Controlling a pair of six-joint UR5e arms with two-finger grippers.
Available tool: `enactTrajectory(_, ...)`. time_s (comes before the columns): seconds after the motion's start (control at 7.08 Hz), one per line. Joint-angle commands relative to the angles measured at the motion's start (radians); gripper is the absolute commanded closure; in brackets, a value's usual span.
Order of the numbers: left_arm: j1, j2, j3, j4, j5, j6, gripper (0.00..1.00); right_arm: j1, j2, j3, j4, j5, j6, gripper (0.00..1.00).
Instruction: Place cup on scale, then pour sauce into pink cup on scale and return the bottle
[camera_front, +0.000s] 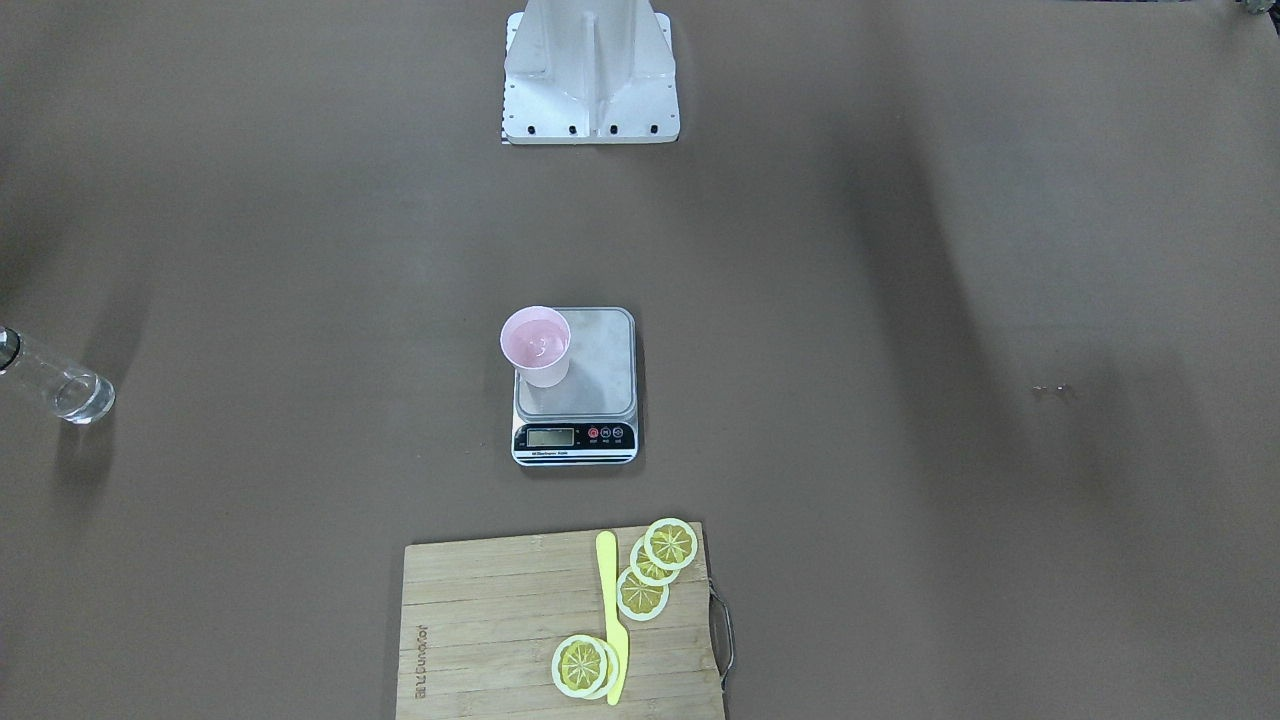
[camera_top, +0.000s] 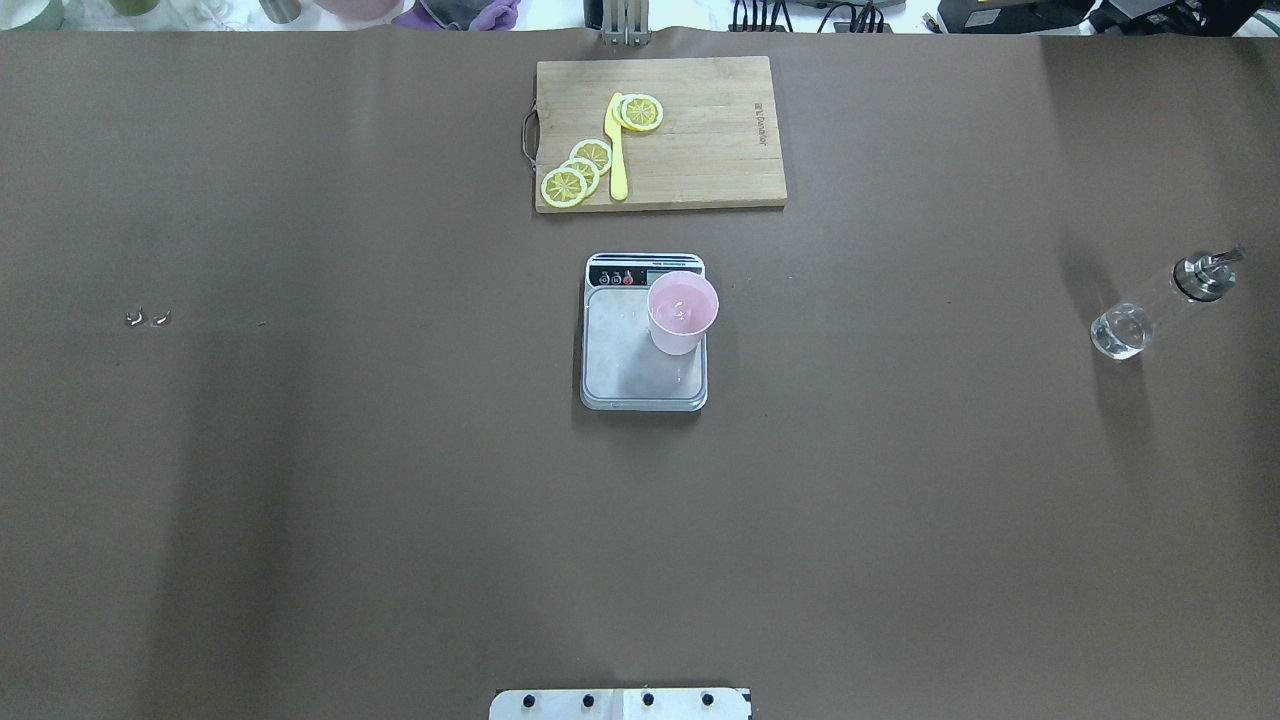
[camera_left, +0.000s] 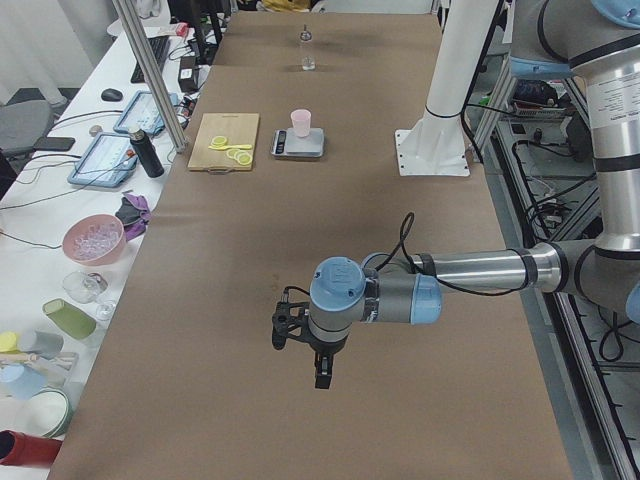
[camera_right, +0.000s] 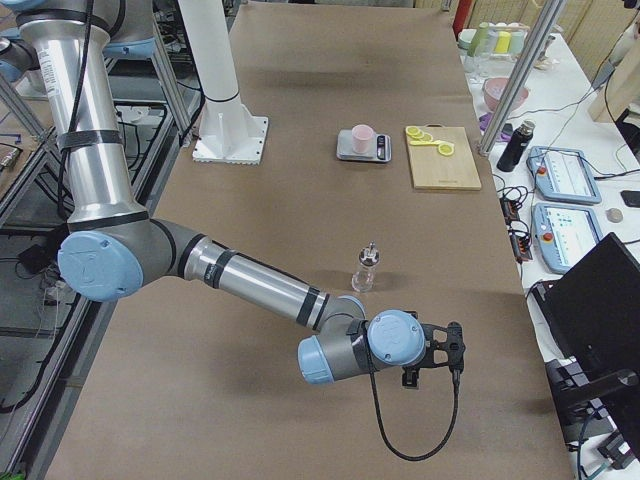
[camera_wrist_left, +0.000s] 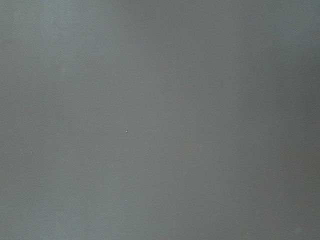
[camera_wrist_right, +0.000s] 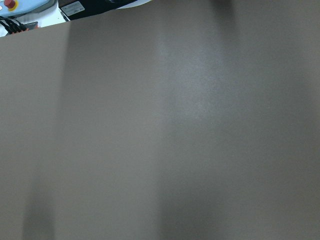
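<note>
The cup (camera_top: 676, 340) is sitting on the scale (camera_top: 630, 365) near its 3 o'clock edge and seems to be holding sauce (camera_top: 684, 306). The bottle (camera_top: 1160, 305) is standing on the counter (camera_top: 300, 500), well apart at 3 o'clock. The left claw (camera_left: 290, 330) and right claw (camera_right: 452, 345) are hanging at the counter's ends, and I cannot tell whether they are clenched or released. The task is looking finished, so the arms are best parked without swinging toward the bottle.

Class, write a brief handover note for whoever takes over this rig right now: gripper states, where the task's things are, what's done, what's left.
Left gripper and right gripper: over bare table near its ends, holding no task thing; open or shut cannot be told.
Cup stands on the scale, toward the platform's robot-right side, clear sauce inside.
Bottle stands upright on the table, far to the robot's right, free.
Done, it seems: placing, pouring, return. Left: apparently nothing.
</note>
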Motion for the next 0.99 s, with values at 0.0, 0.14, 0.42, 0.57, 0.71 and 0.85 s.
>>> enactTrajectory(0.0,0.001,0.002,0.001,0.001,0.002,-0.003,0.00,0.013,0.037,0.018,-0.104,-0.028,-0.027,0.00)
enactTrajectory(0.14,0.001,0.002,0.001,0.002,0.003,-0.006,0.00,0.013,0.034,0.051,-0.107,-0.043,-0.027,0.00)
enactTrajectory(0.42,0.001,0.002,0.003,0.002,0.039,-0.006,0.00,-0.002,-0.007,0.134,-0.109,-0.093,-0.006,0.00)
enactTrajectory(0.57,0.001,0.002,0.006,0.002,0.039,-0.006,0.00,-0.022,-0.079,0.288,-0.180,-0.110,0.026,0.00)
enactTrajectory(0.71,0.001,0.002,0.007,0.002,0.039,-0.006,0.00,-0.045,-0.151,0.487,-0.345,-0.155,0.027,0.00)
enactTrajectory(0.85,0.002,0.002,0.012,0.002,0.039,-0.006,0.00,-0.048,-0.175,0.562,-0.425,-0.193,0.014,0.00)
